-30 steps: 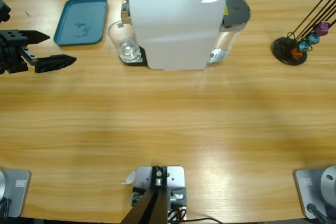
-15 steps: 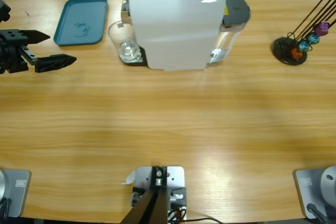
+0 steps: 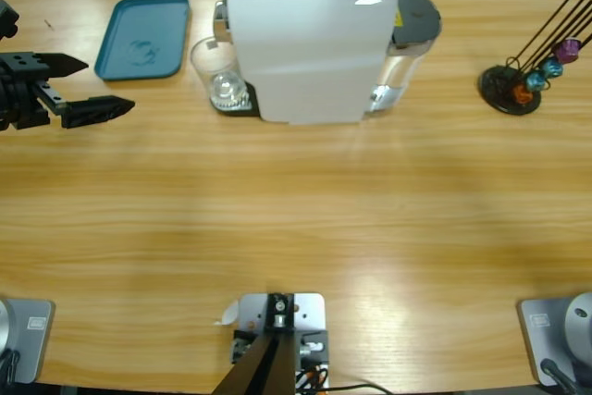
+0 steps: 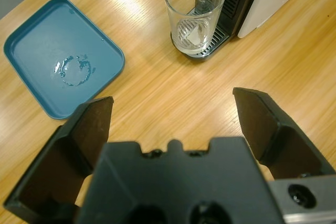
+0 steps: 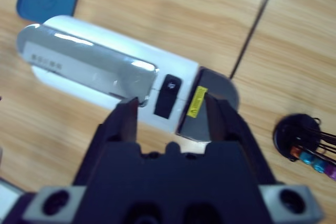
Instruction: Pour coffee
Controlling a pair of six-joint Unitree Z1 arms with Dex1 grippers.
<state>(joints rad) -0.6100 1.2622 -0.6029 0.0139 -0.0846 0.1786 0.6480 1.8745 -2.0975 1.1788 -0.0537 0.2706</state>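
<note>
Left gripper (image 3: 85, 87) is hovering with jaws spread wide and gripping nothing, and ahead of it the glass (image 4: 195, 15) is standing upright on the drip grate (image 4: 206, 45) of the coffee machine (image 3: 310, 43); no coffee is lying in the glass. Off to one side of those jaws in the left wrist view, a teal tray (image 4: 31, 62) is lying flat on the table (image 3: 296, 219). Right gripper (image 5: 170, 113) is hanging above the machine with jaws parted and empty, a capsule stand (image 5: 302, 137) sitting off to its side.
</note>
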